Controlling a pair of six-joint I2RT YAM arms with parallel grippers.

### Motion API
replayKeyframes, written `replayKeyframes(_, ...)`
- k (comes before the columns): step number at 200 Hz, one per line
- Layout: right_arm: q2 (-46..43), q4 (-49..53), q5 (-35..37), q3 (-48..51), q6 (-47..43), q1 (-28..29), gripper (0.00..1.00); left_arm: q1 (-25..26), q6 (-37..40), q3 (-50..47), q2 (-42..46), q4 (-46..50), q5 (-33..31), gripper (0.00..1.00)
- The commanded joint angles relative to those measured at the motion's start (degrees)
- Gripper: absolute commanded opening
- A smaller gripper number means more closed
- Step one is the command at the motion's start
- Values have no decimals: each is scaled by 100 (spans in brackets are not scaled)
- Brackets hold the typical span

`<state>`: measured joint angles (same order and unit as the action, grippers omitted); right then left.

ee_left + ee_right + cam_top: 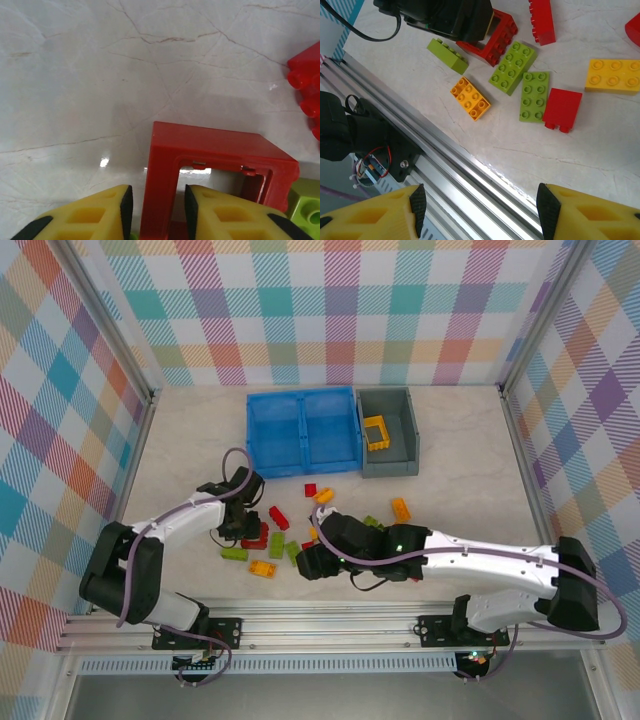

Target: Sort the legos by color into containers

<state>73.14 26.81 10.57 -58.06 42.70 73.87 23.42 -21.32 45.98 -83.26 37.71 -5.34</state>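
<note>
Loose legos lie on the table before the bins: a red hollow frame (256,538) (220,150) (495,37), a lime brick (234,553) (447,55), an orange brick (262,568) (470,98), two green bricks (513,67) and a red one (562,110). My left gripper (241,530) (158,210) straddles the frame's left wall, a thin gap showing on each side of it. My right gripper (310,562) (481,210) hangs open over the table's near edge with nothing between its fingers. The blue container (302,430) and the grey container (388,430) stand at the back.
A yellow hollow piece (376,433) lies in the grey bin. More bricks sit further out: orange (401,508), orange (323,495), red (278,517). The aluminium rail (455,165) runs along the near edge under my right gripper. Checked walls close in three sides.
</note>
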Motion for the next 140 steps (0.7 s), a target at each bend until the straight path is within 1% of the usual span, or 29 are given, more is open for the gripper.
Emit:
replayKeyframes(1,92,-176,182,-231,136,65,61,-92,144,38,-92,-98,114,30)
replayKeyframes(41,117,-42,322,-286,107,71,61,-93,83,177,114,62,-255,21)
replayKeyframes(73,54,95,615,-383,14,67,60,-92,-18,530,603,476,-657,15)
replayKeyframes(94,-18,322,1121,-646,-111,62,60,-92,-71,1092,879,842,-683,13)
replayKeyframes(110,-17,453,1598,-919,-271,58,61,-83,-87,1675,889,1110,-684,13)
replayKeyframes(124,50,402,1983,-1185,-512,45,60,-83,-88,2306,672,1261,-721,13)
replayKeyframes(140,244,246,2379,-1536,-866,-9,62,-83,-41,3041,128,1338,-666,13)
